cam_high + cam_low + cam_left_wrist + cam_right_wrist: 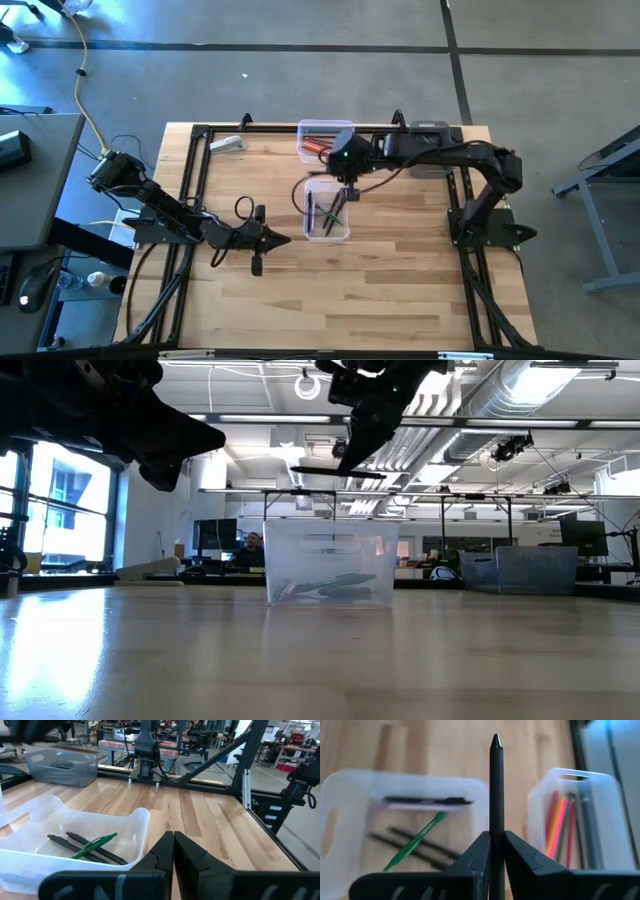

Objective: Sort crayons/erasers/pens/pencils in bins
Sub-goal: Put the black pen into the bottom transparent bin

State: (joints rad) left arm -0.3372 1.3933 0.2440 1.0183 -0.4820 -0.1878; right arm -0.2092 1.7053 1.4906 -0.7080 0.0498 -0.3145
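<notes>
My right gripper (346, 188) hangs above a clear bin (327, 212) at the table's middle, shut on a black pen (496, 785). That bin (400, 820) holds a green pen (415, 842) and several dark pens. A second clear bin (325, 140) at the far edge holds red and orange crayons or pencils (559, 822). A smoky grey bin (62, 767) stands farther right along the far edge. My left gripper (283, 238) is shut and holds nothing. It hovers just left of the middle bin (75, 845). My right gripper pinches the black pen's shaft (496, 827) between its two fingers, coming slanting down from the table's far right. The pen's pointed end (496, 741) sticks out past the fingertips. The pen (335, 472) hangs about level, clear above the middle bin (330, 565).
A black metal frame (200, 180) runs round the tabletop. A small pale object (228, 144) lies at the far left corner. The near half of the wooden table (350, 290) is bare wood. Beyond the table, a person sits at a desk (250, 548).
</notes>
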